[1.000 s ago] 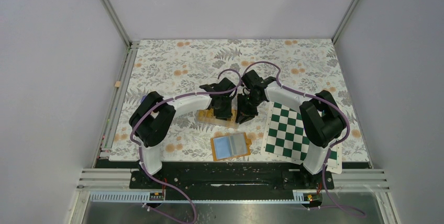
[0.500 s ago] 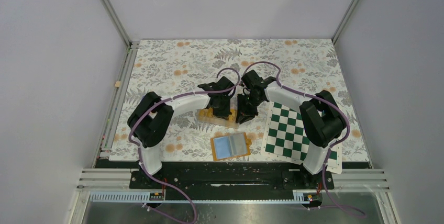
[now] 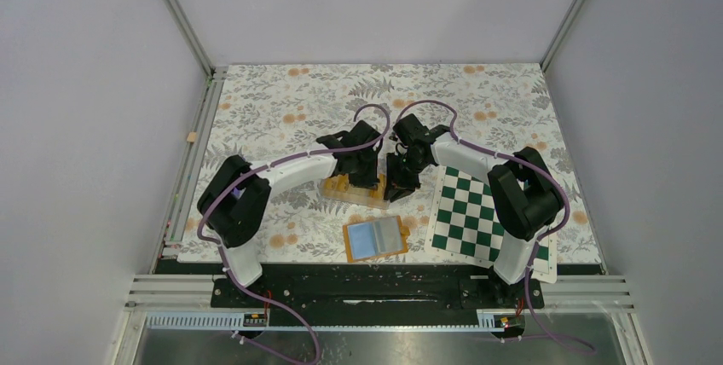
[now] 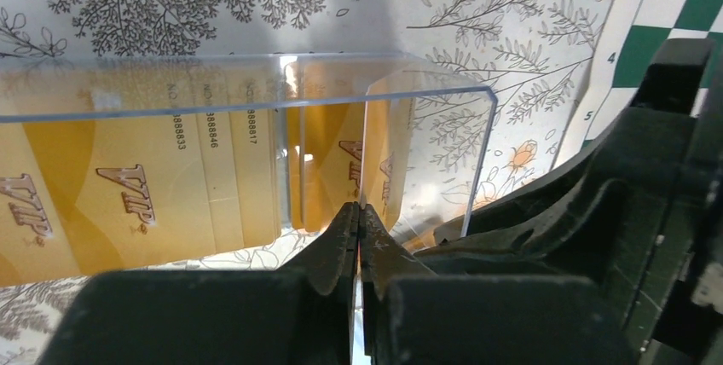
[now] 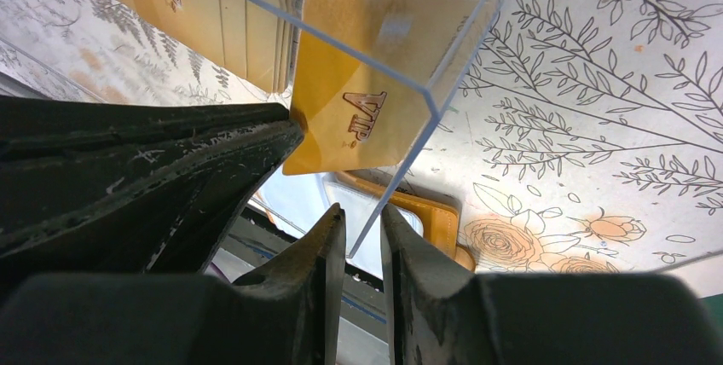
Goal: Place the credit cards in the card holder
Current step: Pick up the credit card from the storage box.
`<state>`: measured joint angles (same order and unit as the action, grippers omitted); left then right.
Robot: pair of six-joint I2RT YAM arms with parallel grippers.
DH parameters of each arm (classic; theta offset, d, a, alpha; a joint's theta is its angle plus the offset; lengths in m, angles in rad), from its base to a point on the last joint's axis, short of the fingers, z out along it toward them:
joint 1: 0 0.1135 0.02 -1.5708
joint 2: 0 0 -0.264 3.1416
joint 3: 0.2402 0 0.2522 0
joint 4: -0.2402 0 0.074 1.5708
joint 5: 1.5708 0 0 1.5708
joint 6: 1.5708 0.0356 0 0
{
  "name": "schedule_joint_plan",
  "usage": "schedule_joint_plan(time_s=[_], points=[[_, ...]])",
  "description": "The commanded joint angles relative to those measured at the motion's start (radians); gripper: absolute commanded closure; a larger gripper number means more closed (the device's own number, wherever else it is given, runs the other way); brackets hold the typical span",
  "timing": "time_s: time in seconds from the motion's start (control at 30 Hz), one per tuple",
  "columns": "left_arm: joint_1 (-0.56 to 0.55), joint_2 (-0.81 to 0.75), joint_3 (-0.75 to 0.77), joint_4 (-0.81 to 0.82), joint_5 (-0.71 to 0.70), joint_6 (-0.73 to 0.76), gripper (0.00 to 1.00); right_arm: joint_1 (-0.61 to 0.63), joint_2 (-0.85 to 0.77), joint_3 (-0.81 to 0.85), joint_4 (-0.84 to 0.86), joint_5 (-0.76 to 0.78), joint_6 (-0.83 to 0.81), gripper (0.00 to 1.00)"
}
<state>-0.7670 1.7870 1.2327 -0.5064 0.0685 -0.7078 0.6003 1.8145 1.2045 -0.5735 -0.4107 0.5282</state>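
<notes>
left gripper: jaws are closed flat on a corner of the end card, which is seen partly out of the clear box
right gripper: jaws are set narrow astride the box's end wall, which is not yet clamped between them
credit cards: the rest are stacked inside the clear box, prints facing the left wrist camera
card holder: laid open with blue pockets up on the floral table, near the arm bases and apart from the box
step: one card is judged to be under extraction
method: the card is best drawn along its own plane so its neighbours are not dragged; the box is to be pinned by the right gripper; twist is to be avoided, since a corner pinch can pivot or slip
left arm: elbow is thrown out left, forearm swept right, wrist pitched down
right arm: elbow is raised over the chequered board, forearm angled left; the wrists are close together, so clearance is to be watched
</notes>
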Motion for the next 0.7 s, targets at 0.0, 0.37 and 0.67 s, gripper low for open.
schedule_joint_plan(time_s=[0.0,0.37,0.67], points=[[-0.006,-0.055,-0.028,0.111,0.058,-0.019,0.99,0.005,-0.01,-0.006,0.01,-0.021,-0.012,0.73],[-0.007,-0.008,-0.042,0.15,0.118,-0.019,0.93,-0.004,-0.017,-0.013,0.01,-0.021,-0.014,0.73],[-0.008,0.04,-0.028,0.117,0.122,-0.012,0.85,-0.016,-0.032,-0.02,0.01,-0.022,-0.016,0.72]])
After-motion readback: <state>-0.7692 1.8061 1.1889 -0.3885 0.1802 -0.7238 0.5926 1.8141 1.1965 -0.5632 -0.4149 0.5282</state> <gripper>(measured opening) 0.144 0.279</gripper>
